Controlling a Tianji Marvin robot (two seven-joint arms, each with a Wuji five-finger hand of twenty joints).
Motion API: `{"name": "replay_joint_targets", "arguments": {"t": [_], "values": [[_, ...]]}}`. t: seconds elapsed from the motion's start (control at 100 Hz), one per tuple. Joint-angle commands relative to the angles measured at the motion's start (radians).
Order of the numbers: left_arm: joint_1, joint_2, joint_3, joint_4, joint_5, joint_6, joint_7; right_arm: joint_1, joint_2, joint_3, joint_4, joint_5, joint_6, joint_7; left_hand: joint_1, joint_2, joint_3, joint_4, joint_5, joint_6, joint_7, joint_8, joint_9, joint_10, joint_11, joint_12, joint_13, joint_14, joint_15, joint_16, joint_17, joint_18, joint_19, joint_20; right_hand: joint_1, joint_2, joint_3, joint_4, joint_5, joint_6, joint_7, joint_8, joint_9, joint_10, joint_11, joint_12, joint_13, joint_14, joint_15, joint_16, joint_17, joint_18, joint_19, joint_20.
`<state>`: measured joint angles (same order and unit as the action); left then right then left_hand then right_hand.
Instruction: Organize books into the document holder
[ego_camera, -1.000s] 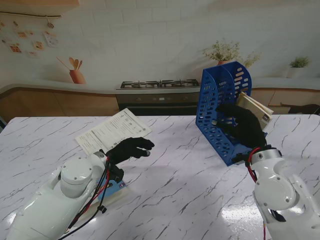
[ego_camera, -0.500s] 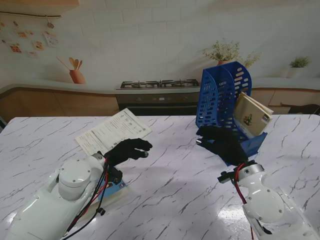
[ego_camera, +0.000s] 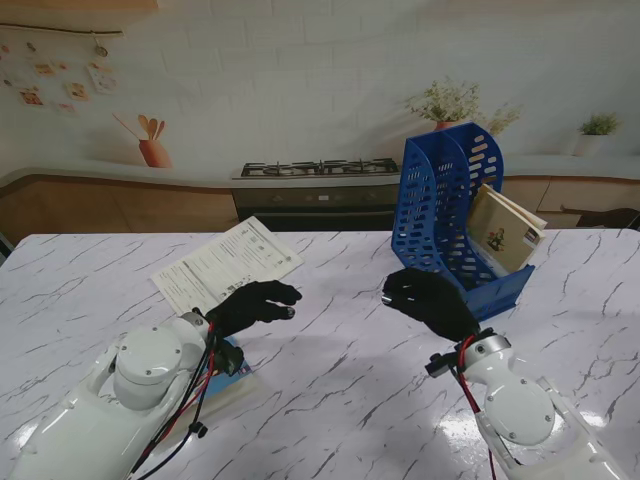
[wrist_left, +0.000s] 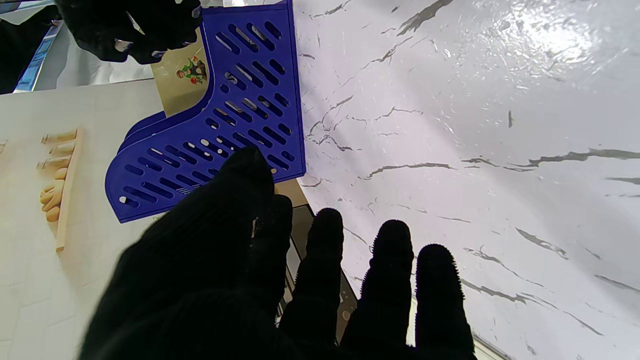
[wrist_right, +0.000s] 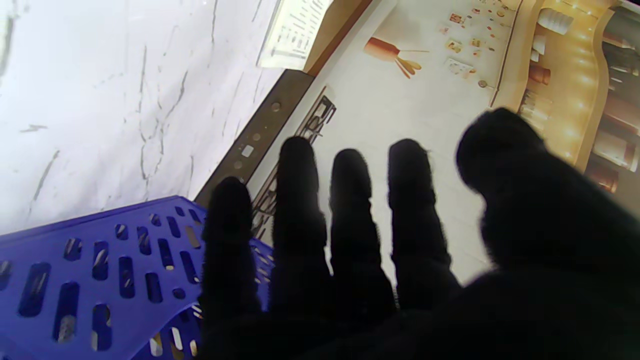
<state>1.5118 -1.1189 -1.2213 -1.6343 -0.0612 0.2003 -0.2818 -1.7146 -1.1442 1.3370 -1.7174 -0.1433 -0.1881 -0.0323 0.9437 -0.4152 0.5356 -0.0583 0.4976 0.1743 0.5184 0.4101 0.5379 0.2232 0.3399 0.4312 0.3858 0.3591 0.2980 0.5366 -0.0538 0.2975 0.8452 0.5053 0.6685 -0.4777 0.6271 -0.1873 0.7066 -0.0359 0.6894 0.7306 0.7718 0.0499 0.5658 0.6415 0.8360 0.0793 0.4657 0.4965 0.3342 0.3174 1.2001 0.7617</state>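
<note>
The blue document holder stands at the far right of the table, with a tan book leaning inside it. My right hand hovers just left of the holder's front, open and empty, apart from it. My left hand is open over the table left of centre, holding nothing. A blue-edged book lies on the table, partly hidden under my left forearm. In the left wrist view, my left fingers point toward the holder and its book. The right wrist view shows the holder's wall beside my spread fingers.
A white printed booklet lies flat at the far left centre of the marble table. A stove and counter run behind the table's far edge. The booklet shows in the right wrist view too.
My right hand has drawn back out of the holder, moving left and nearer to me, and the book stays inside. My left arm shifted slightly nearer.
</note>
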Motion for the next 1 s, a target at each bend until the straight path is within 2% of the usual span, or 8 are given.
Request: {"name": "replay_joint_targets", "arguments": {"t": [0.0, 0.39, 0.52, 0.61, 0.64, 0.67, 0.85, 0.99], "values": [[0.032, 0.005, -0.015, -0.034, 0.015, -0.026, -0.008, -0.005, -0.007, -0.005, 0.008, 0.005, 0.004, 0.003, -0.027, 0.02, -0.021, 0.019, 0.011, -0.027, 0.015, 0.002, 0.019, -0.031, 0.002, 0.001, 0.013, -0.035, 0.007, -0.006, -0.005, -0.007, 0.023, 0.015, 0.008, -0.013, 0.015, -0.029, -0.042, -0.031, 0.015, -0.013, -0.001, -0.005, 0.012, 0.011, 0.006, -0.001, 0.017, 0.021, -0.013, 0.139, 0.013, 0.01], [0.224, 0.024, -0.172, -0.205, 0.13, 0.024, -0.002, 0.0, -0.004, -0.009, 0.024, 0.015, 0.011, 0.021, -0.039, 0.044, -0.041, 0.017, 0.019, -0.022, 0.022, 0.007, 0.026, -0.031, 0.003, 0.001, 0.018, -0.052, 0.002, -0.015, -0.008, -0.015, 0.012, 0.003, 0.015, 0.022, -0.026, -0.012, -0.041, -0.024, -0.022, -0.022, -0.005, -0.013, -0.03, -0.022, -0.004, -0.009, -0.037, -0.013, -0.044, 0.135, -0.038, -0.02], [0.291, 0.026, -0.222, -0.245, 0.171, 0.048, 0.003, 0.005, -0.004, -0.015, 0.031, 0.022, 0.015, 0.027, -0.034, 0.052, -0.051, 0.018, 0.052, 0.004, 0.032, 0.009, 0.057, -0.033, 0.017, 0.005, 0.048, -0.069, 0.007, -0.029, 0.028, -0.066, 0.026, -0.01, 0.016, 0.028, -0.034, -0.011, -0.036, -0.022, -0.023, -0.026, 0.001, -0.011, -0.031, -0.027, 0.002, -0.009, -0.043, -0.017, -0.051, 0.133, -0.051, -0.029], [0.335, 0.027, -0.248, -0.27, 0.215, 0.069, 0.009, 0.008, -0.004, -0.017, 0.034, 0.026, 0.019, 0.028, 0.001, 0.042, -0.087, -0.01, 0.087, 0.005, 0.054, 0.014, 0.096, -0.031, 0.02, -0.006, 0.078, -0.072, 0.035, -0.052, 0.054, -0.087, 0.072, -0.025, 0.016, 0.032, -0.037, -0.012, -0.034, -0.025, -0.02, -0.027, 0.006, -0.011, -0.026, -0.027, 0.008, -0.01, -0.041, -0.017, -0.049, 0.13, -0.049, -0.031], [0.347, 0.027, -0.255, -0.276, 0.23, 0.075, 0.013, 0.01, -0.005, -0.018, 0.035, 0.028, 0.021, 0.029, 0.001, 0.05, -0.095, -0.014, 0.095, 0.005, 0.057, 0.013, 0.107, -0.027, 0.022, -0.007, 0.087, -0.072, 0.041, -0.053, 0.062, -0.09, 0.079, -0.024, 0.017, 0.033, -0.039, -0.012, -0.033, -0.025, -0.018, -0.028, 0.007, -0.011, -0.024, -0.028, 0.01, -0.01, -0.04, -0.016, -0.048, 0.13, -0.048, -0.032], [0.36, 0.027, -0.261, -0.282, 0.244, 0.084, 0.019, 0.01, -0.005, -0.02, 0.036, 0.03, 0.022, 0.029, 0.027, 0.064, -0.147, -0.01, 0.107, 0.005, 0.067, 0.005, 0.122, -0.024, 0.024, -0.016, 0.093, -0.07, 0.056, -0.067, 0.066, -0.092, 0.09, -0.026, 0.016, 0.034, -0.04, -0.012, -0.033, -0.025, -0.018, -0.029, 0.009, -0.011, -0.023, -0.028, 0.011, -0.01, -0.038, -0.016, -0.047, 0.13, -0.047, -0.032], [0.425, 0.026, -0.289, -0.308, 0.327, 0.123, 0.044, 0.009, -0.005, -0.023, 0.035, 0.042, 0.025, 0.035, 0.065, 0.075, -0.193, -0.017, 0.151, -0.004, 0.105, -0.009, 0.171, -0.023, 0.036, -0.023, 0.122, -0.064, 0.089, -0.073, 0.078, -0.072, 0.117, -0.016, 0.009, 0.044, -0.044, -0.014, -0.022, -0.028, -0.011, -0.037, 0.025, -0.009, -0.016, -0.031, 0.025, -0.005, -0.025, -0.012, -0.044, 0.137, -0.038, -0.036], [0.469, 0.025, -0.298, -0.323, 0.398, 0.168, 0.064, 0.005, -0.004, -0.022, 0.031, 0.049, 0.026, 0.038, 0.095, 0.117, -0.273, -0.009, 0.21, -0.007, 0.175, -0.034, 0.255, -0.006, 0.061, -0.022, 0.191, -0.028, 0.139, -0.064, 0.12, -0.024, 0.178, 0.014, 0.0, 0.053, -0.047, -0.017, -0.012, -0.031, -0.005, -0.043, 0.04, -0.007, -0.014, -0.033, 0.036, 0.0, -0.018, -0.011, -0.044, 0.143, -0.036, -0.039]]}}
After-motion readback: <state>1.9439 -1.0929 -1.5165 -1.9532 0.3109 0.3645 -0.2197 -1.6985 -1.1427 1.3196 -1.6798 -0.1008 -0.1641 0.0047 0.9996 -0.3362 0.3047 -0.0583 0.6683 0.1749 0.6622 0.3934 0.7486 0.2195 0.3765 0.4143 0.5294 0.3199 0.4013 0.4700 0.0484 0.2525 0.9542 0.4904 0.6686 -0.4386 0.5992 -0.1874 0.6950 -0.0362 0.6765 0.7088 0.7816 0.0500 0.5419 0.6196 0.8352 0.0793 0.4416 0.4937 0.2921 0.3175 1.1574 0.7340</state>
